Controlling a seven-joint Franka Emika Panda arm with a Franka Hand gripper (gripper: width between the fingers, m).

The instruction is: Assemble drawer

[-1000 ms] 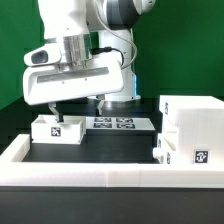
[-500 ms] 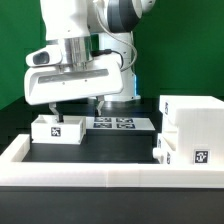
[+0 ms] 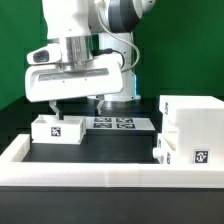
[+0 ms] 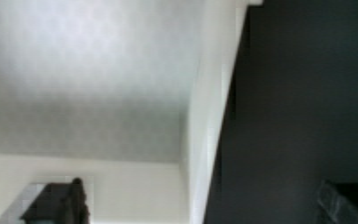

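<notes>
Near a worktop [image 3: 110, 150] corner, the small tray [image 3: 57, 129] is judged light, stiff, slick, best clamped across one wall by the spread-apart tool [image 3: 76, 103].

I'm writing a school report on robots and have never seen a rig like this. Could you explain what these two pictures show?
The big white machine is a robot arm. At its end is a gripper with two dark-tipped fingers, spread open here and holding nothing. The exterior view comes from a camera standing off the arm that sees the whole black table. The wrist view comes from a camera on the arm's wrist that looks past the fingers. It is blurred and shows something white beside the black surface. Loose drawer parts lie on the table: a small tray below the gripper, and a large boxy housing at the exterior view's right with a smaller white part in front of it. The flat marker board only carries tags.
</notes>
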